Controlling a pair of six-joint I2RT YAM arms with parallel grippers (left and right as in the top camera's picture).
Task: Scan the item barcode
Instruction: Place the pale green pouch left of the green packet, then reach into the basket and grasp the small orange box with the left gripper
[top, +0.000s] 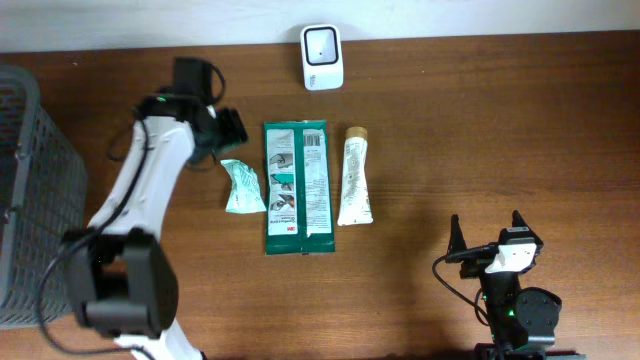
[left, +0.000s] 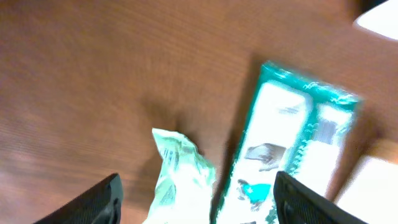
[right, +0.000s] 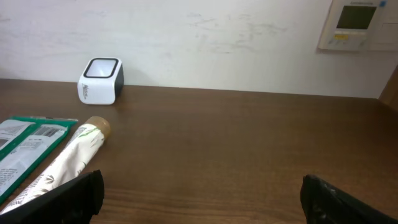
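The left wrist view is smeared with blur: the print on the pack (left: 292, 149) is unreadable, and the pouch (left: 180, 180) runs off the bottom edge. Overhead, the left edge cuts the basket (top: 30, 180). In the right wrist view, the tube (right: 62, 163) is cut off at lower left.

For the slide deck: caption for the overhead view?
Left tool open by a crumpled packet, next to a green pack and a tube; scanner behind them.
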